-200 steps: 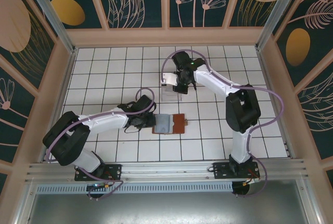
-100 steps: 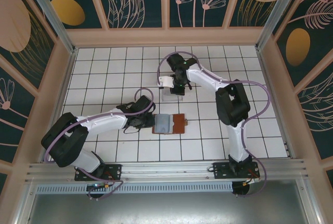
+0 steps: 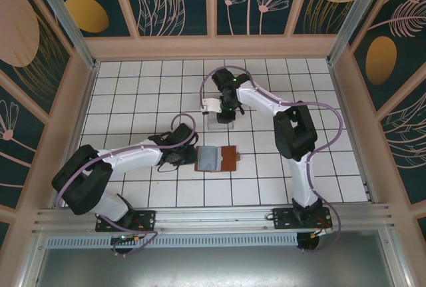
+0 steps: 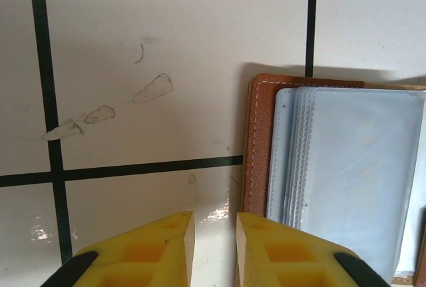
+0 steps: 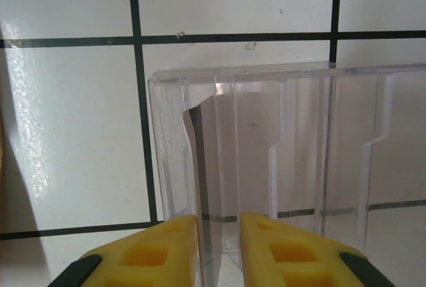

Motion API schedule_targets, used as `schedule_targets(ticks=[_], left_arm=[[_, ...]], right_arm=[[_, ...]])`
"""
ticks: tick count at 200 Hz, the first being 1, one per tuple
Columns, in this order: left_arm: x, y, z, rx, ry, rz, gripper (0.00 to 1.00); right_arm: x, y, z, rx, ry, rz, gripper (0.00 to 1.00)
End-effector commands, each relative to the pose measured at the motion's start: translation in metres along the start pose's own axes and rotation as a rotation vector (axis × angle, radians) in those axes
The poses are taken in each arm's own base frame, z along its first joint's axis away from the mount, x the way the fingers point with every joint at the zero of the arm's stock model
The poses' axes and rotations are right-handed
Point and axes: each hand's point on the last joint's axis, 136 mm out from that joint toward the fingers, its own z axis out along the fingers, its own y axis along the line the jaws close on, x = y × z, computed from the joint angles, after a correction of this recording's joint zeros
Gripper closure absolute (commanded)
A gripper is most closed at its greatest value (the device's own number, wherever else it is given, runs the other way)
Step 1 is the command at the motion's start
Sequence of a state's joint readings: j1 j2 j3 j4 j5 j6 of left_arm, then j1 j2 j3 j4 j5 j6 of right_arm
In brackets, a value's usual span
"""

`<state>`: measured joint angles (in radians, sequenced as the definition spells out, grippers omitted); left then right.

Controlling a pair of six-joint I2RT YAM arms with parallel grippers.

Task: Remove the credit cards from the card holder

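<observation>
Right gripper [image 5: 218,217] hovers in the upper middle of the overhead view, above the white tiled table [image 3: 133,87]. Beneath it is the clear acrylic stand [image 5: 299,154]. Lower, at frame centre, the brown card holder [image 3: 216,158] lies open with its grey-blue pockets up. One credit card [image 5: 198,167] stands on edge in the stand's leftmost slot, between the right gripper's yellow fingers. They are narrowly parted, the gap wider than the card, so I judge it released. Left gripper [image 4: 214,215], fingers slightly apart on nothing, sits at the holder's left edge.

The step in hand is parking one card. Whether the pockets hold more cards I cannot tell. Next, the right arm should lift straight up clear of the stand, then go to the holder.
</observation>
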<state>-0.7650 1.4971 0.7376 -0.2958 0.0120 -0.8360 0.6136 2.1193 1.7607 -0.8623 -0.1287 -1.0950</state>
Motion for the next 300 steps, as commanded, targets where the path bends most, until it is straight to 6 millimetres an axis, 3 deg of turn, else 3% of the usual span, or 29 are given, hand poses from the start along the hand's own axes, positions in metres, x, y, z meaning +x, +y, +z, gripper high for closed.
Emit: schedule_targets(ticks=[1,64,96,139,196,236,269,300], left_arm=[[-0.002,0.003,-0.004,-0.012,-0.022,-0.011,0.75],[-0.004,0.002,-0.006,-0.012,-0.032,-0.007,0.75],[-0.006,0.003,-0.008,-0.014,-0.041,-0.008,0.76],[-0.009,0.002,-0.006,-0.017,-0.053,-0.004,0.75],[-0.017,-0.003,-0.003,-0.004,-0.067,0.005,0.75],[-0.028,-0.001,-0.002,0.008,-0.081,-0.002,0.75],[-0.039,0.006,-0.003,0.026,-0.094,-0.028,0.75],[-0.045,0.017,-0.004,0.026,-0.096,-0.043,0.75]], right_arm=[[-0.006,-0.012,-0.009,0.060,0.001,-0.015,0.75],[-0.012,-0.034,-0.026,0.194,-0.007,-0.028,0.74],[-0.013,-0.034,-0.030,0.222,-0.006,-0.027,0.73],[-0.024,-0.036,-0.051,0.265,-0.068,0.063,0.72],[-0.036,-0.025,-0.080,0.268,-0.277,0.508,0.71],[-0.027,-0.004,-0.095,0.260,-0.429,0.912,0.74],[-0.010,0.025,-0.084,0.133,-0.405,1.253,0.75],[-0.021,0.065,-0.066,-0.059,-0.417,1.409,0.76]])
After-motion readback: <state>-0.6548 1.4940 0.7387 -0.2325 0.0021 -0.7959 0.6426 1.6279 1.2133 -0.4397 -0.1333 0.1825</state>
